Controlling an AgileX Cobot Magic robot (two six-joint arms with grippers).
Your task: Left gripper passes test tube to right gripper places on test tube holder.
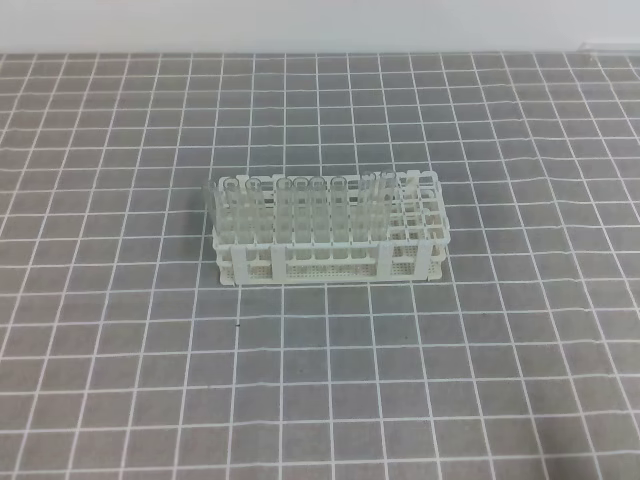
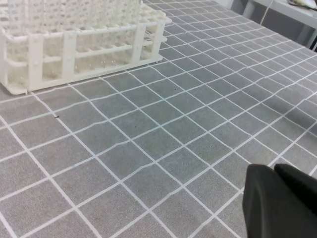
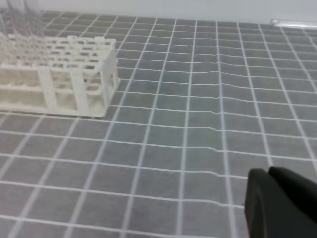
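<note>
Only small portions of the robot body are visible, each in its own wrist view. The left gripper (image 2: 280, 201) appears as a matte black moulded part with a rounded upper edge, divided by a narrow seam into a broad near section and a smaller section behind it. The right gripper (image 3: 280, 201) shows the same matte black finish, a rounded corner and a comparable seam. No cables, screws or markings are visible on either part.

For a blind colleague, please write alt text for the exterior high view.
A white test tube holder stands near the middle of a grey mat with a white grid, with clear test tubes upright in its back rows. Neither robot hand appears in this view.
</note>
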